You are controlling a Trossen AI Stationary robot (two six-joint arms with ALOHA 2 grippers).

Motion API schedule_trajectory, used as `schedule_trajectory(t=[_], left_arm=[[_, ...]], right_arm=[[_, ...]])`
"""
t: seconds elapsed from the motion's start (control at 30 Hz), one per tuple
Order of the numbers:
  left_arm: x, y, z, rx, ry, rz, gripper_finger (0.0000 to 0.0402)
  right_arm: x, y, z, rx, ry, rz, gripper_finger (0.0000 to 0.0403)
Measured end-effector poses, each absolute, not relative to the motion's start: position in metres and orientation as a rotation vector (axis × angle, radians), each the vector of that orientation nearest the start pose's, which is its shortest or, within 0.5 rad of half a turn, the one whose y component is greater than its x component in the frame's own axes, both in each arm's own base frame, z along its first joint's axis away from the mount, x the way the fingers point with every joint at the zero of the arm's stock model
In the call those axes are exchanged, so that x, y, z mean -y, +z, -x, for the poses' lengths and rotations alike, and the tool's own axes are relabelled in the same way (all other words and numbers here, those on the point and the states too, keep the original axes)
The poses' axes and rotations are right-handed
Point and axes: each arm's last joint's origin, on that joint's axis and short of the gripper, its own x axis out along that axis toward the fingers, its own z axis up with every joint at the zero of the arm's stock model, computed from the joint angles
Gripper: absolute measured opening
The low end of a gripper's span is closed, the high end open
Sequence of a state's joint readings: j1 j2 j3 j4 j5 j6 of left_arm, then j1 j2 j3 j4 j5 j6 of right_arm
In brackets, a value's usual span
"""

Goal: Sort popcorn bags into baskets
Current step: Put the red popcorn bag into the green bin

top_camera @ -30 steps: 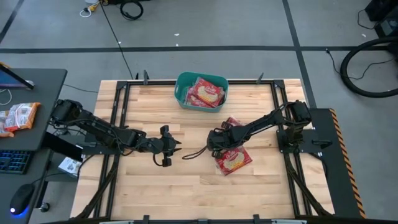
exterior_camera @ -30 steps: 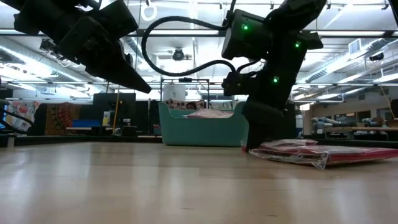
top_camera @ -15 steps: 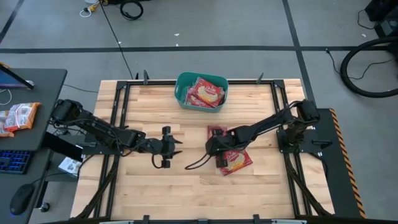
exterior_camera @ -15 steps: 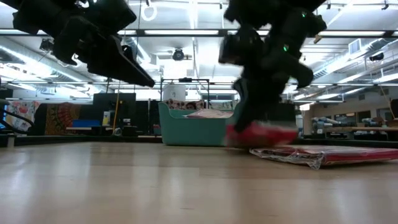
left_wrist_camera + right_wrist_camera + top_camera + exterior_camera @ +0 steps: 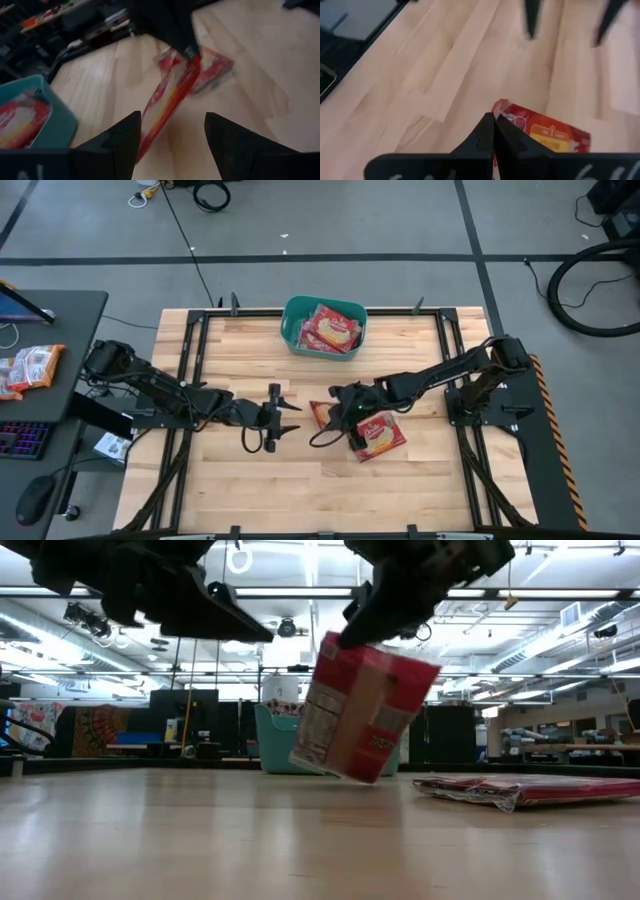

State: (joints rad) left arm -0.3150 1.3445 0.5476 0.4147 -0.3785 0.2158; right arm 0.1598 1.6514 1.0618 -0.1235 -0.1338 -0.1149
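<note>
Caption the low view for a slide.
Right gripper lifts a popcorn bag off the table; left gripper open beside it.

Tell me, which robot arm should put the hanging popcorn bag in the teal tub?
The right arm, probably. Its pincer is already shut on the popcorn bag, lifted off the table. The left pincer is open and holds nothing. The teal tub sits at the far edge.

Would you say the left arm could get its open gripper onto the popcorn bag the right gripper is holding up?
Probably yes. The left gripper is open and points at the held popcorn bag, with only bare table between. The right gripper pinches the bag's top edge, leaving its lower part free.
</note>
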Motion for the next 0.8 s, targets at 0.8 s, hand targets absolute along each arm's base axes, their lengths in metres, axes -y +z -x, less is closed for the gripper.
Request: schedule_trajectory(t=[0.8], left_arm=[[0.067,0.159,-0.282,-0.354,-0.046,-0.241,0.0176]], right_arm=[[-0.046,0.247,-0.362,-0.365,0.342,0.117,0.0008]])
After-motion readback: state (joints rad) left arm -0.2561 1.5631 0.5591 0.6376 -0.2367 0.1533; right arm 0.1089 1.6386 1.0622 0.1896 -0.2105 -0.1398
